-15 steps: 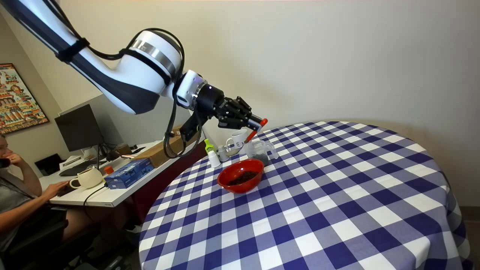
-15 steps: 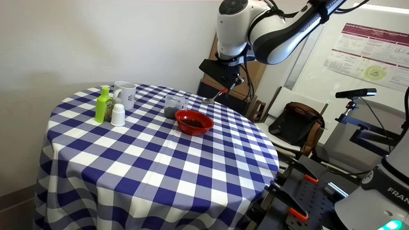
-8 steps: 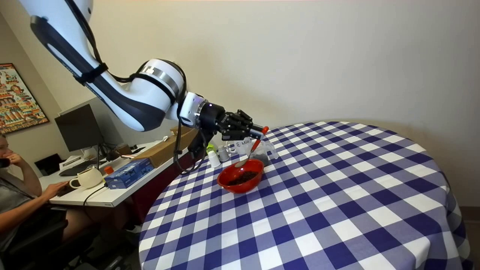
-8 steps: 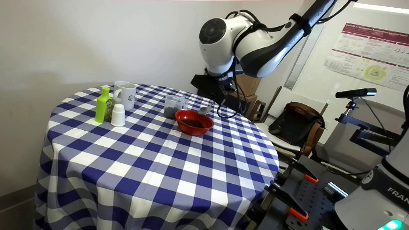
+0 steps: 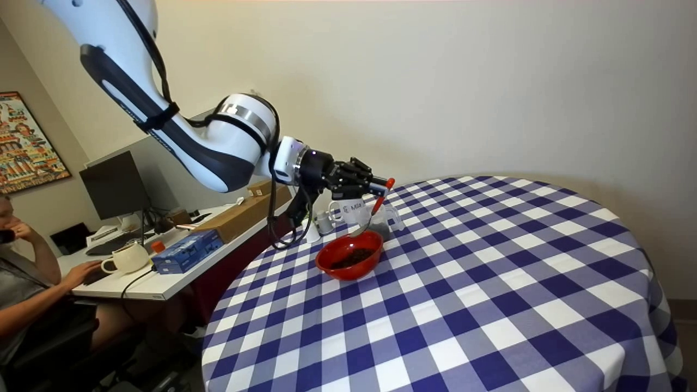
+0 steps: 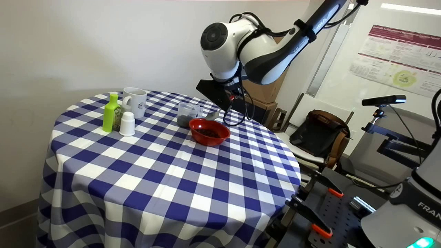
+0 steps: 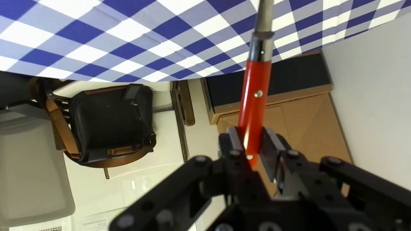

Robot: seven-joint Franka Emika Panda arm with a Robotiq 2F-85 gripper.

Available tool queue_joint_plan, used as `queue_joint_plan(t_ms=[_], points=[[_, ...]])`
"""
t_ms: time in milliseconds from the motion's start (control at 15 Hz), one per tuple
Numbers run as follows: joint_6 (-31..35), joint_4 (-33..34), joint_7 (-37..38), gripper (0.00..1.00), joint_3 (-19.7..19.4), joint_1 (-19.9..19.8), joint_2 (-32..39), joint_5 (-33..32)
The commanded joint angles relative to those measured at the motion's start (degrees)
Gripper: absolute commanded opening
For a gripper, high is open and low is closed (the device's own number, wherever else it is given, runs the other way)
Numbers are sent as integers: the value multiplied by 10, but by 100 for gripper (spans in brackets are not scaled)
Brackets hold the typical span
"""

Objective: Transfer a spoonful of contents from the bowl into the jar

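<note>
My gripper (image 5: 380, 188) is shut on the red handle of a metal spoon (image 5: 377, 205). The wrist view shows the fingertips (image 7: 252, 141) clamped on the handle (image 7: 256, 93); the spoon's head is out of view there. The spoon's head (image 6: 213, 115) hangs tilted down near the far rim of the red bowl (image 6: 208, 140), close to the jar's side. I cannot tell whether anything lies on the spoon. The bowl (image 5: 354, 274) holds dark bits (image 5: 354, 258). A clear handled jar (image 6: 188, 111) with dark contents stands beside the bowl and is partly hidden in an exterior view (image 5: 382, 222).
A white mug (image 6: 137, 103), a green bottle (image 6: 111, 115) and a white shaker (image 6: 127, 124) stand on the checkered table (image 6: 155, 193). A grey shaker (image 5: 324, 222) stands near them. A person (image 5: 32, 277) sits at a desk beside the table.
The arm has lowered, bringing the spoon from beyond the bowl down to its rim. In the last half second it has shifted sideways toward the jar and slightly down. Bowl and jar have not moved.
</note>
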Motion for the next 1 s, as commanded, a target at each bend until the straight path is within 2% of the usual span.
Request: queue_joint_plan(t_ms=[0, 933], points=[[-19, 20, 20, 5, -17, 28, 38, -6], [-16, 33, 19, 5, -71, 99, 107, 3]])
